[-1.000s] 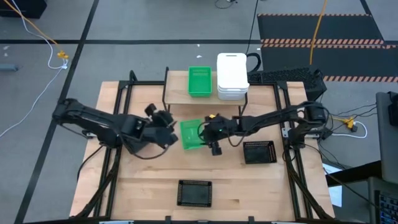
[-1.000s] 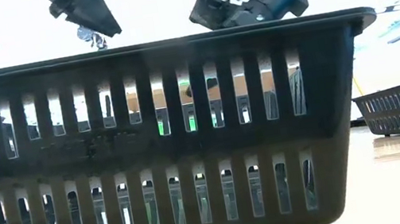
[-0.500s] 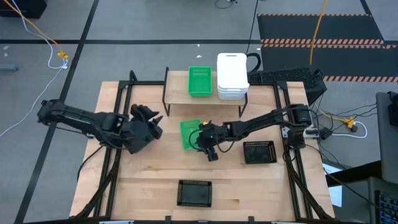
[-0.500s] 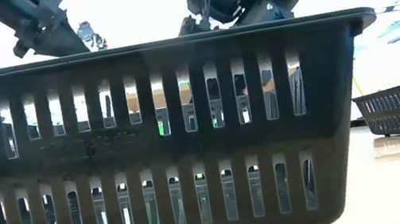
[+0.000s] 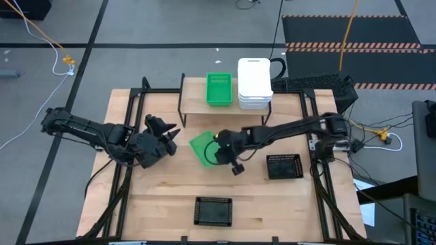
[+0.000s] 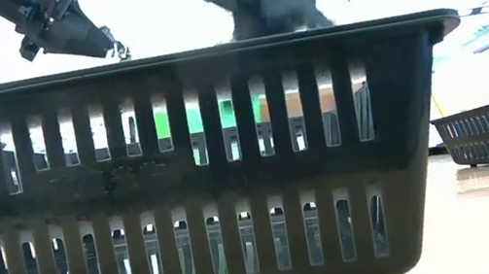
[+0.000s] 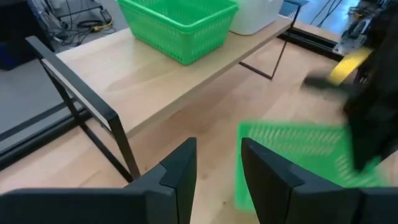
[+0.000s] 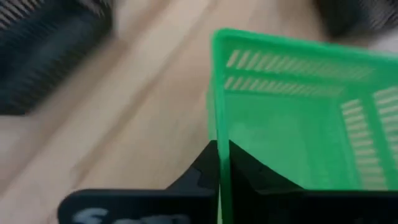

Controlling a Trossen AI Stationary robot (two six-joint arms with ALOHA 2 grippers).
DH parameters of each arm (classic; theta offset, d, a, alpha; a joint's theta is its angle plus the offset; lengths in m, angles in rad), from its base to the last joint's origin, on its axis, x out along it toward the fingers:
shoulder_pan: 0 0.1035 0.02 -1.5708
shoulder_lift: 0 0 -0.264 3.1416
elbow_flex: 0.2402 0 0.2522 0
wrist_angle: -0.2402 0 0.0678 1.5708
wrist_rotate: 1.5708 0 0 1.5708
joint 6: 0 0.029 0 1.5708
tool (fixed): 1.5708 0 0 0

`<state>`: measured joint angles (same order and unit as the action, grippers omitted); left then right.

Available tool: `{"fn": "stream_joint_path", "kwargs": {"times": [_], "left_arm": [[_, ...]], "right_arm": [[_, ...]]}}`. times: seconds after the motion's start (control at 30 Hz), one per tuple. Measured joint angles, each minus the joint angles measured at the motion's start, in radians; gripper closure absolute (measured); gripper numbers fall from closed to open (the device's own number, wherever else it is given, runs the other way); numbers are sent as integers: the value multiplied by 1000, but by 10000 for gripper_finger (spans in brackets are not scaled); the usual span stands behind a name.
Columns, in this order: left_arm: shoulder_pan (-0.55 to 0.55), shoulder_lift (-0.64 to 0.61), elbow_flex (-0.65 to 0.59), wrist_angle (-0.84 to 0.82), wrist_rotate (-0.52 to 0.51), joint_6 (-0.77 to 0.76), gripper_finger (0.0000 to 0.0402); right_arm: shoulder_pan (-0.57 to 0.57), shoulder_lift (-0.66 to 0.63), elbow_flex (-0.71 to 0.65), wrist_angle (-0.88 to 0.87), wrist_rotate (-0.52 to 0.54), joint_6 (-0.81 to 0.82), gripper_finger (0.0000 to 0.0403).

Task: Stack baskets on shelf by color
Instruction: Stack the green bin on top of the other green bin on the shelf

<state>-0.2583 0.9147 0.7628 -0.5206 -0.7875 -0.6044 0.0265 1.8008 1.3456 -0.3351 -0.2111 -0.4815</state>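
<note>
Gripping the rim of a loose green basket (image 5: 203,147), the right gripper (image 5: 219,148) sits mid-table just in front of the shelf (image 5: 225,103); the right wrist view shows its fingers (image 8: 202,169) pinched tight on the thin green wall (image 8: 219,112). That basket is tilted and turned askew, interior empty as far as shown.

On the shelf: 1 green basket (image 5: 219,89) at centre, open top, nothing visible inside. Just off its right side is a white stack (image 5: 254,84), smooth-walled with rounded corners; layers show at its near edge, count uncertain. Left third of the shelf board is bare light wood.

On the table (image 5: 163,204): 1 black basket (image 5: 213,211) near the front edge, another black basket (image 5: 283,166) right of centre. Both are slotted mesh, rectangular, nothing visible in them. The front one fills the low view (image 6: 201,173), its walls cut in 2 rows of vertical slots under a flat rim; green shows through the upper slots.

Left gripper (image 5: 165,129) hangs left of the loose green basket, apart from it, fingers (image 7: 180,171) spread with a clear gap and nothing between them. The left wrist view shows the shelf's thin black legs (image 7: 121,140) and the loose basket's mesh (image 7: 292,155) beyond.
</note>
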Motion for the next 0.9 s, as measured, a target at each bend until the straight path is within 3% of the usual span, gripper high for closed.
{"fn": "stream_joint_path", "kwargs": {"times": [0.17, 0.37, 0.63, 0.73, 0.9], "left_arm": [[-24, 0, 0, 0, 0, -9, 275], [-55, 0, 0, 4, 1, -6, 275], [-53, 0, 0, 31, -9, 15, 275], [-42, 0, 0, 42, -16, 26, 275], [-30, 0, 0, 40, -17, 56, 275]], "right_arm": [[-7, -141, 181, -119, 44, -106, 400], [-109, -258, 312, -64, 243, -277, 401], [-363, -127, 367, -87, 235, -274, 402], [-403, -83, 379, -123, 181, -266, 402], [-432, -29, 375, -197, 177, -233, 402]]}}
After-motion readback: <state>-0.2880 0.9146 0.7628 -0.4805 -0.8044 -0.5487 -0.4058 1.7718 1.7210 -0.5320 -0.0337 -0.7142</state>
